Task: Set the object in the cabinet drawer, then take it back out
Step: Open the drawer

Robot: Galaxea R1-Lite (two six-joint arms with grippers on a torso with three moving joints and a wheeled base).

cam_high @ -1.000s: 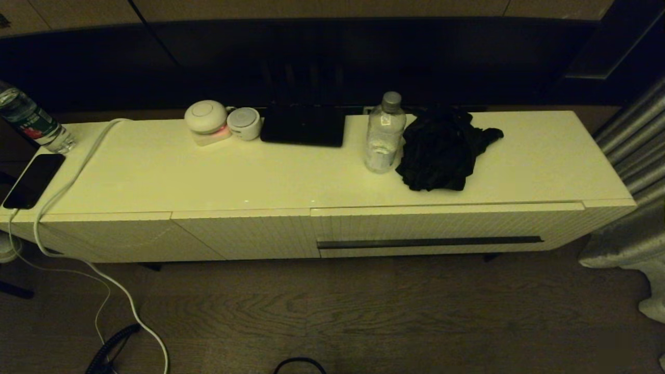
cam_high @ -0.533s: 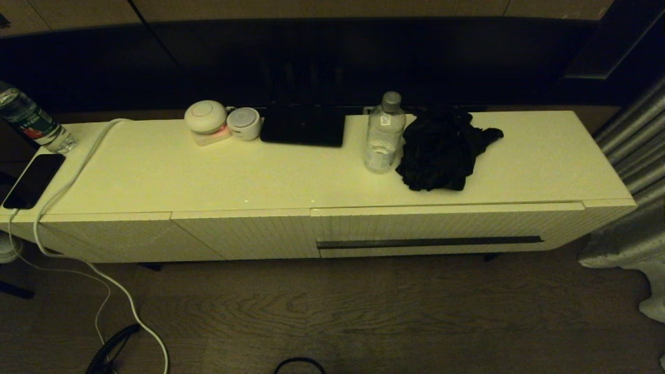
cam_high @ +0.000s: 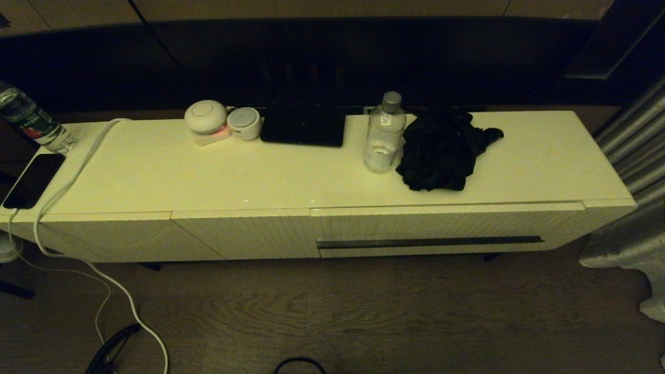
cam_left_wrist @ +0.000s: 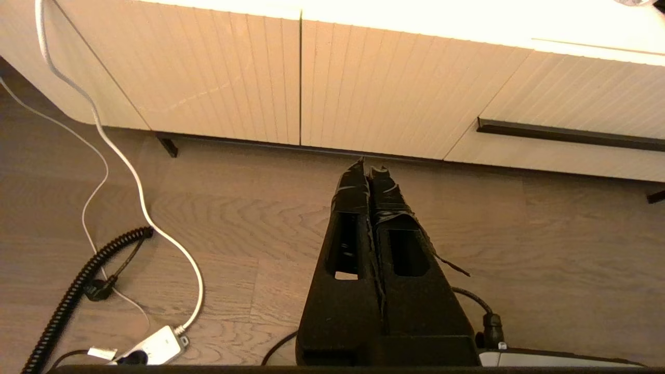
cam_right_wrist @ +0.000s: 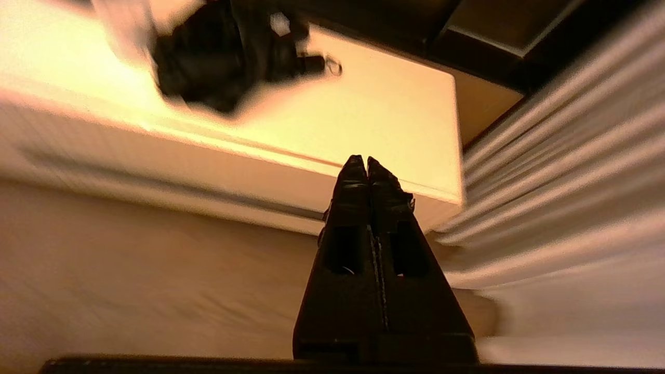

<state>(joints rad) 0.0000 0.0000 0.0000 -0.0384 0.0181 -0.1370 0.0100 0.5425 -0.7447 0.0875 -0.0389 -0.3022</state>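
The cabinet (cam_high: 208, 171) runs across the head view, and its drawer (cam_high: 447, 226) on the right is closed, with the dark handle slot (cam_high: 430, 242) showing. On the top above the drawer lie a crumpled black cloth (cam_high: 441, 150) and a clear water bottle (cam_high: 384, 135). Neither arm shows in the head view. My left gripper (cam_left_wrist: 370, 169) is shut and empty, low over the wooden floor before the cabinet's ribbed panels, with the drawer (cam_left_wrist: 582, 109) off to one side. My right gripper (cam_right_wrist: 361, 161) is shut and empty, moving up near the cabinet's right end, with the cloth (cam_right_wrist: 218, 57) beyond it.
On the cabinet's left end are a phone (cam_high: 34, 180), a white cable (cam_high: 78, 171) and a second bottle (cam_high: 31, 122). Two round white devices (cam_high: 206, 117) and a flat black box (cam_high: 304, 127) stand at the back. A curtain (cam_high: 639, 156) hangs at the right. A power strip (cam_left_wrist: 156, 348) and a coiled cord (cam_left_wrist: 78, 285) lie on the floor.
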